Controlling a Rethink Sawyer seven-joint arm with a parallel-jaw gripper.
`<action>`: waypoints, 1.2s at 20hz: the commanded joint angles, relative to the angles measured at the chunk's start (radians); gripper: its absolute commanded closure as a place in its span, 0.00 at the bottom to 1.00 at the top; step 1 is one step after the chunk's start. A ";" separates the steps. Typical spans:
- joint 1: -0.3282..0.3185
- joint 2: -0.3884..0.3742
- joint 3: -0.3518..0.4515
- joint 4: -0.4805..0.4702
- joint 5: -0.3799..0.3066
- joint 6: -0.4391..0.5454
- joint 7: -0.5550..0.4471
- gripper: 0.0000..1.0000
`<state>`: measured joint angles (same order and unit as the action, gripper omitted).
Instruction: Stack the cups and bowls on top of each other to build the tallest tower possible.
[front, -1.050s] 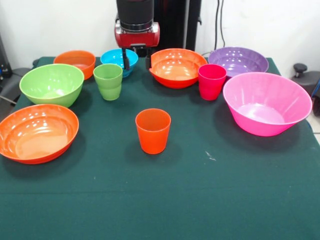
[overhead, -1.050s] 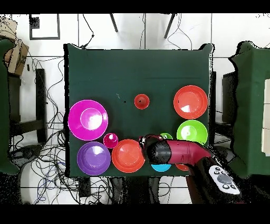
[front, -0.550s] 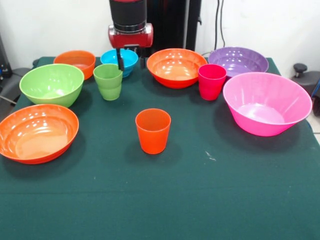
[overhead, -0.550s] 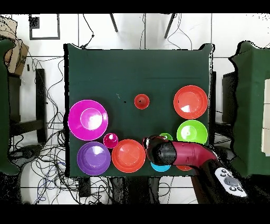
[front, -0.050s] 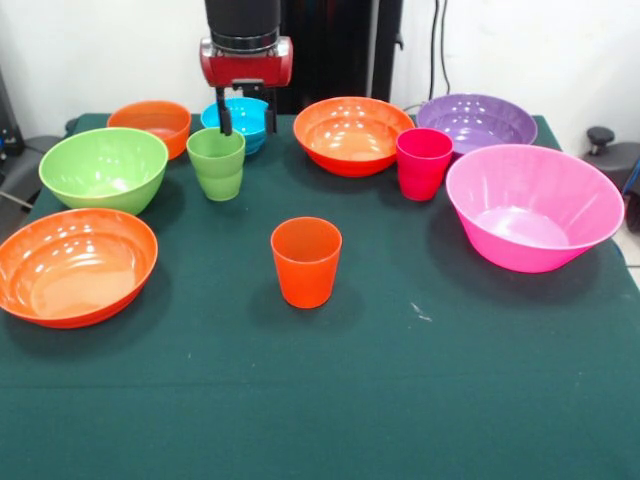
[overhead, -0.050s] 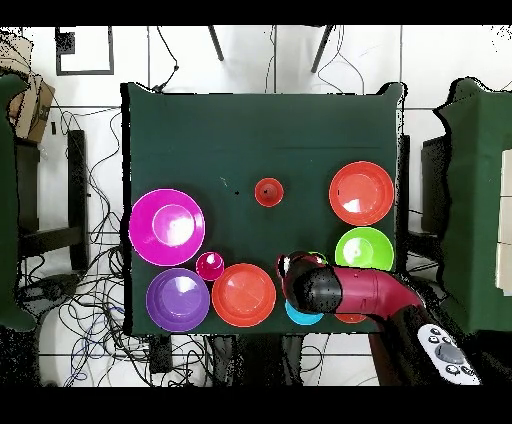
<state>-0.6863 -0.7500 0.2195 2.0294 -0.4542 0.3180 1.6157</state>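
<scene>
The red and black gripper hung over the small blue plastic bowl at the far side of the green cloth table. Its two dark fingers stood apart and held nothing. One finger was over the mouth of the light green ridged plastic cup, which stood upright and empty near that bowl.

All containers were open side up, and nothing was stacked. The small orange plastic bowl sat at the far left, beside the blue one. The medium green plastic bowl stood in front of it, and a wide orange plastic bowl lay nearer, at the left edge. The second wide orange bowl was at the far middle, and the purple plastic bowl was to its right. The large deep pink plastic bowl stood on the right side. The magenta-red plastic cup stood between the far orange bowl and the pink one. The orange plastic cup stood alone near the middle of the table. Each bowl and cup that showed its inside was empty.

From above, the arm covered most of the blue bowl and the green cup.
</scene>
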 joint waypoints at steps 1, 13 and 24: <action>0.009 0.051 0.099 -0.056 -0.060 0.050 -0.050 0.00; -0.004 0.125 0.077 -0.077 -0.101 -0.004 -0.041 0.00; -0.025 0.121 0.092 -0.085 -0.104 0.028 -0.063 0.00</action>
<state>-0.6940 -0.6589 0.2315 2.0189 -0.4788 0.3180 1.6157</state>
